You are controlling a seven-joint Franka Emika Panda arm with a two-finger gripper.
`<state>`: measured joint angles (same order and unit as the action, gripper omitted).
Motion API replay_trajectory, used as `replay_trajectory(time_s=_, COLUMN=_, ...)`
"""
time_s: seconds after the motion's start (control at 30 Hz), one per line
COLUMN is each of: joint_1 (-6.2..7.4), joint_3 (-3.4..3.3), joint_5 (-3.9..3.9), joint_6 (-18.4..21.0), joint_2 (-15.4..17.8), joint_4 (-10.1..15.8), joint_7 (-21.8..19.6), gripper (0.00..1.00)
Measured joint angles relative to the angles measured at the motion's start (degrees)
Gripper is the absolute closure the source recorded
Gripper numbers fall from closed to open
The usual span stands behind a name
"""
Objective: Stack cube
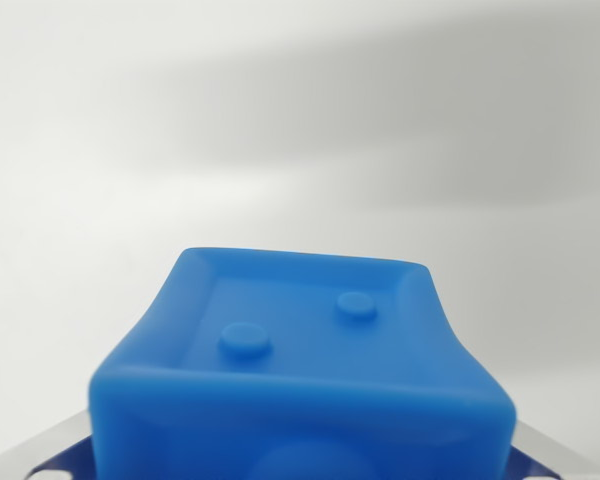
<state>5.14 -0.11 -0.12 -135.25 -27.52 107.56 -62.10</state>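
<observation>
the blue cube [300, 370] sits between the fingers [55, 440], apparently gripped, though contact is hidden. keep it level, centre it over the target, then lower slowly.

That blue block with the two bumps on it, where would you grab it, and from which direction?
Probably by its two smooth side walls, coming straight down from above. The blue cube shows a recessed top face with two raised studs, so the flat sides facing the wrist view's left and right give the fingers better contact. It fills the lower picture, very near the camera; the fingers themselves cannot be made out clearly.
</observation>
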Motion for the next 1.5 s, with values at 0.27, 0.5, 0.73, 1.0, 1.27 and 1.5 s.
replay_trajectory(time_s=0.27, joint_1=-1.49, joint_3=0.00, joint_5=0.00, joint_6=0.3, joint_2=0.5, joint_4=0.3, joint_7=4.2, gripper=1.00)
replay_trajectory(time_s=0.5, joint_1=-2.65, joint_3=0.00, joint_5=0.00, joint_6=0.5, joint_2=0.9, joint_4=0.3, joint_7=7.5, gripper=1.00)
replay_trajectory(time_s=0.73, joint_1=-3.90, joint_3=0.00, joint_5=0.00, joint_6=0.8, joint_2=1.2, joint_4=0.4, joint_7=11.0, gripper=1.00)
replay_trajectory(time_s=1.0, joint_1=-5.42, joint_3=-0.01, joint_5=0.00, joint_6=1.2, joint_2=1.6, joint_4=0.4, joint_7=15.3, gripper=1.00)
replay_trajectory(time_s=1.27, joint_1=-6.87, joint_3=-0.01, joint_5=0.00, joint_6=1.7, joint_2=2.0, joint_4=0.3, joint_7=19.4, gripper=1.00)
replay_trajectory(time_s=1.5, joint_1=-8.10, joint_3=-0.01, joint_5=0.00, joint_6=2.1, joint_2=2.2, joint_4=0.2, joint_7=22.9, gripper=1.00)
